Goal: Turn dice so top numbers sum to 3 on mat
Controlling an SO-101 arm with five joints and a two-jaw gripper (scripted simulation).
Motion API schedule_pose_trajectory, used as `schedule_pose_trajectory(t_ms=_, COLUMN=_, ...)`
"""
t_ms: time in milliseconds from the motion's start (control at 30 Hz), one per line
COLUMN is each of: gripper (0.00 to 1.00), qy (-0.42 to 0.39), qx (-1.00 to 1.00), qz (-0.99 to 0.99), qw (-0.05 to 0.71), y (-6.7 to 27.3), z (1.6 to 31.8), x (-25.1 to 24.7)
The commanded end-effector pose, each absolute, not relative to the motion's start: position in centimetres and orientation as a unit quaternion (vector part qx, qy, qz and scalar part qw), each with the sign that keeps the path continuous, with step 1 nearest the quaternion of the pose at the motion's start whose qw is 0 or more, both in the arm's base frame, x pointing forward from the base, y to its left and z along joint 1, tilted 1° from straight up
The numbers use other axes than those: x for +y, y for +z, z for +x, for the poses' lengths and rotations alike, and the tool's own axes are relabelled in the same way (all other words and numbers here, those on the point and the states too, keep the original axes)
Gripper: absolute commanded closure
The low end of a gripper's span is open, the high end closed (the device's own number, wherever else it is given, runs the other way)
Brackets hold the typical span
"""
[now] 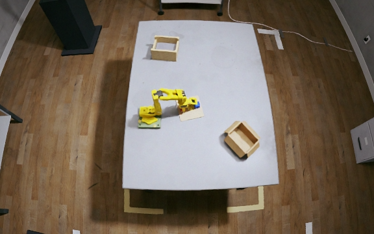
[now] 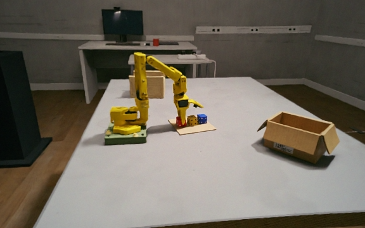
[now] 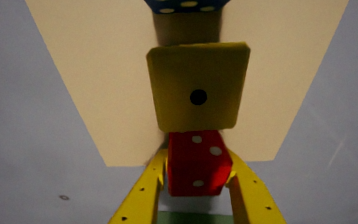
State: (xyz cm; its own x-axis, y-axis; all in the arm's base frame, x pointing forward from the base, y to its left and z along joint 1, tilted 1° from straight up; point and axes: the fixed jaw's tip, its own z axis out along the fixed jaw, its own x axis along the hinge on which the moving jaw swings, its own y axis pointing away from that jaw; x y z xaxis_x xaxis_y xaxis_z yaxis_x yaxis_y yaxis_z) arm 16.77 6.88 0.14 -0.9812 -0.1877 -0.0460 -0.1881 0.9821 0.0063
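My gripper (image 2: 183, 122) (image 3: 198, 167) points down and is shut on the red die (image 2: 179, 122) (image 3: 187, 162), which shows three white pips in the wrist view. It is low at the mat's edge nearest the arm base; whether it touches the mat is hidden. The yellow die (image 2: 192, 120) (image 3: 180, 75) is right beside the red one, showing one black pip to the wrist camera. The blue die (image 1: 197, 104) (image 2: 202, 119) (image 3: 187, 5) stands past it on the mat (image 1: 192, 116) (image 2: 198, 129) (image 3: 100, 120); the wrist view cuts it off, so its top is not readable.
The arm's green base (image 1: 149, 125) (image 2: 125, 139) stands left of the mat. An open cardboard box (image 1: 242, 140) (image 2: 291, 139) is to the right, nearer the front. A wooden frame box (image 1: 164, 55) (image 2: 155, 87) stands at the back left of the table (image 1: 187, 162) (image 2: 182, 190).
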Motion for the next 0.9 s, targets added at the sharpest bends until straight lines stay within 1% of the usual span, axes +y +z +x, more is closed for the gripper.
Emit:
schedule_pose_trajectory(t_ms=0, gripper=1.00, qy=0.003, qx=0.996, qz=-0.093, qw=0.011, y=-0.32, z=16.31, x=6.85)
schedule_pose_trajectory(t_ms=633, gripper=1.00, qy=0.003, qx=0.996, qz=-0.093, qw=0.011, y=-0.42, z=16.31, x=6.85)
schedule_pose_trajectory(t_ms=733, gripper=0.96, qy=0.003, qx=0.996, qz=-0.093, qw=0.011, y=-0.42, z=16.31, x=6.85)
schedule_pose_trajectory(t_ms=867, gripper=0.88, qy=0.003, qx=0.996, qz=-0.093, qw=0.011, y=-0.42, z=16.31, x=6.85)
